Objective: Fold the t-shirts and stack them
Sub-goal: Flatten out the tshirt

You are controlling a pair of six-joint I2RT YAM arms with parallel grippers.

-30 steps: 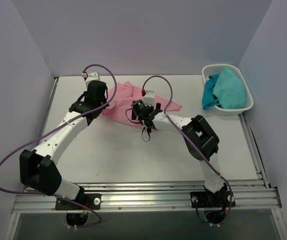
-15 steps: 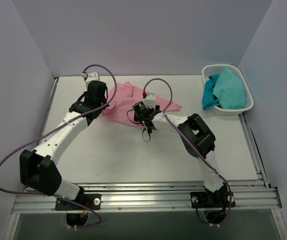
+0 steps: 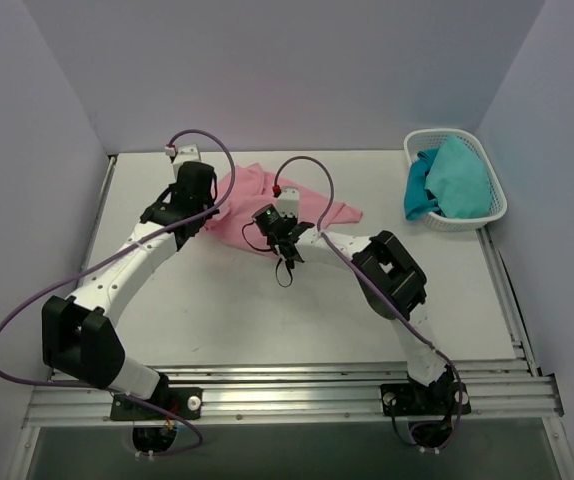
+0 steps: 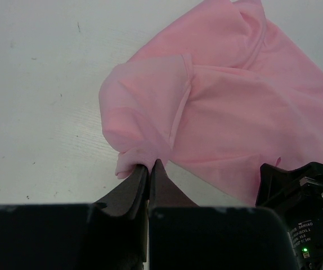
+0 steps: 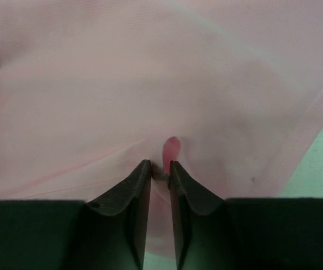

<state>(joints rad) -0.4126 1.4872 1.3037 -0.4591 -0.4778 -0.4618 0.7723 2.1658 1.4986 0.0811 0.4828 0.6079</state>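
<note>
A light pink t-shirt [image 3: 247, 192] lies crumpled at the back middle of the table. My left gripper [image 3: 206, 221] is at the shirt's left end. In the left wrist view the left gripper [image 4: 149, 165] is shut on a bunched edge by a sleeve of the t-shirt [image 4: 223, 107]. My right gripper [image 3: 271, 236] sits at the shirt's near edge. In the right wrist view the right gripper [image 5: 160, 166] has its jaws nearly together, pinching a small raised fold of the t-shirt [image 5: 150, 84], which fills most of that view.
A white lattice basket [image 3: 494, 205] stands at the back right, holding teal cloth [image 3: 455, 176]. Grey walls enclose the table on three sides. A metal rail [image 3: 287, 385] runs along the near edge by the arm bases.
My right gripper has shifted a little left over the shirt's near edge, and its jaws have closed from wide apart onto a fold of cloth. The left arm has stayed still.
</note>
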